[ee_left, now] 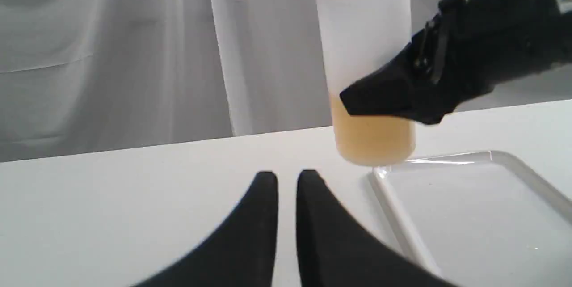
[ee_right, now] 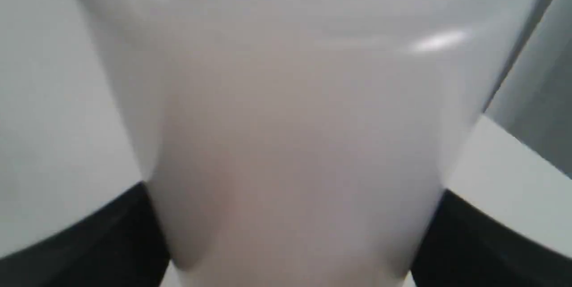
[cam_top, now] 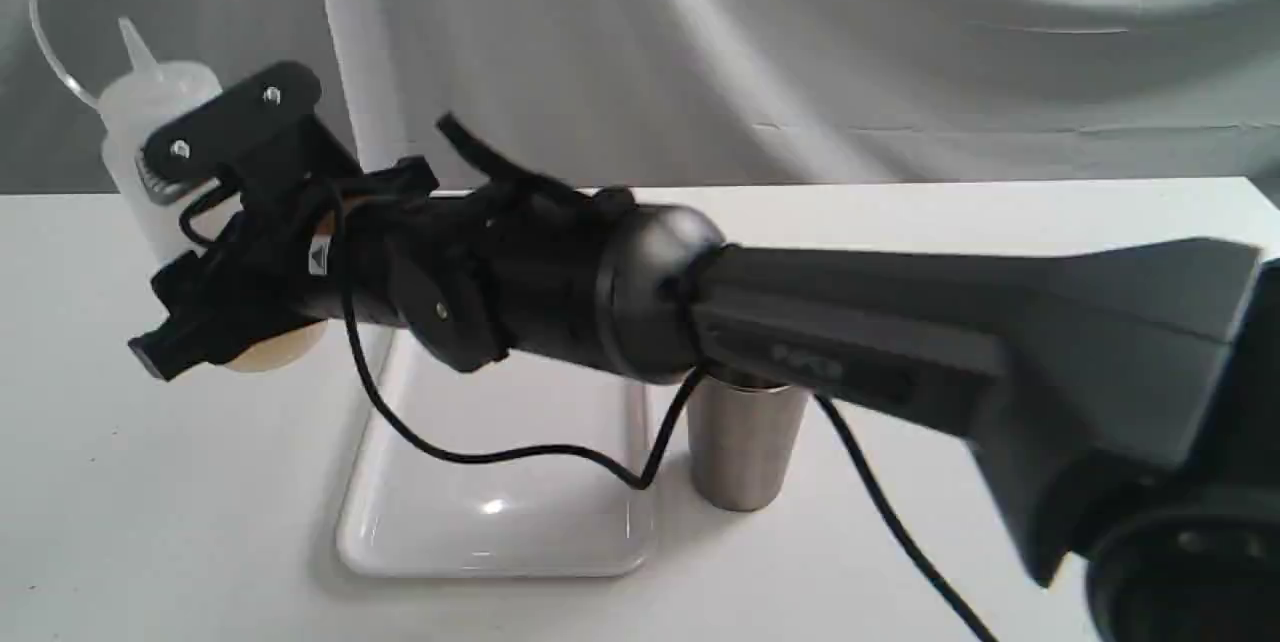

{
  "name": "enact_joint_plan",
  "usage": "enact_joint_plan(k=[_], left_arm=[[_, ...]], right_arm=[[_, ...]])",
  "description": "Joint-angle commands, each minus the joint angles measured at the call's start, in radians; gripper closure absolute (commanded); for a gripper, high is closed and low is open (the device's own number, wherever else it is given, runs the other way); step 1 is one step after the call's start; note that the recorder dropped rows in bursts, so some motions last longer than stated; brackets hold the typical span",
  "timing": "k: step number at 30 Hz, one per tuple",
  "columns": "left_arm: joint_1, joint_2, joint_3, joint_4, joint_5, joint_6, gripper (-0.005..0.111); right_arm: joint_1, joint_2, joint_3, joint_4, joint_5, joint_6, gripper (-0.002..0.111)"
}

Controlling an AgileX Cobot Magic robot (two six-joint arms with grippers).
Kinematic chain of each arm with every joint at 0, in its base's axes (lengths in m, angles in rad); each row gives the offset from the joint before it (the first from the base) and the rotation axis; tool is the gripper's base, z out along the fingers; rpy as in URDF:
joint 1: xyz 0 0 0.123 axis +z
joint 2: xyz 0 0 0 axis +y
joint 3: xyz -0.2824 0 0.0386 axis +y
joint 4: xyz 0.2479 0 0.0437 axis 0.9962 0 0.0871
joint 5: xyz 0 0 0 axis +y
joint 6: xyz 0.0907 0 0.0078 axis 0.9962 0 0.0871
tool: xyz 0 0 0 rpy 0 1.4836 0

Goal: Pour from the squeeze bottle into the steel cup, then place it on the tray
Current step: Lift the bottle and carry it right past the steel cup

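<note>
The squeeze bottle (ee_right: 290, 144) fills the view, whitish and blurred, its body pinched between the right gripper's (ee_right: 290, 238) two black fingers (ee_right: 107, 246). White tabletop (ee_right: 505, 188) and grey cloth (ee_right: 540, 112) show beside it.

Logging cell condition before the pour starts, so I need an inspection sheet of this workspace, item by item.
Surface: white table, no spills seen.
Job's things: translucent whitish squeeze bottle with amber liquid, upright, left of tray; brushed steel cup right of tray, rim hidden under the right arm; glossy white rectangular tray, holds nothing.
Clutter: nothing seen.
Grippers: right gripper shut on the squeeze bottle; left gripper nearly closed, empty, well above the table.
Cables: black cable sags from the right arm over the tray.
Surroundings: grey cloth backdrop.
</note>
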Motion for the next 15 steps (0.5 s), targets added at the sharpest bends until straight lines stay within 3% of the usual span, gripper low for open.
enact_joint_plan(k=[1,6,15], left_arm=[[-0.005,-0.005,0.004,0.003,-0.002,-0.004,0.098],[-0.005,-0.005,0.004,0.003,-0.002,-0.004,0.098],[-0.005,-0.005,0.004,0.003,-0.002,-0.003,0.098]], right_arm=[[-0.015,-0.08,0.003,-0.037,0.041,0.048,0.066],[-0.029,-0.206,0.12,-0.093,-0.019,0.092,0.067],[-0.15,-0.499,0.445,-0.128,-0.046,0.092,0.069]])
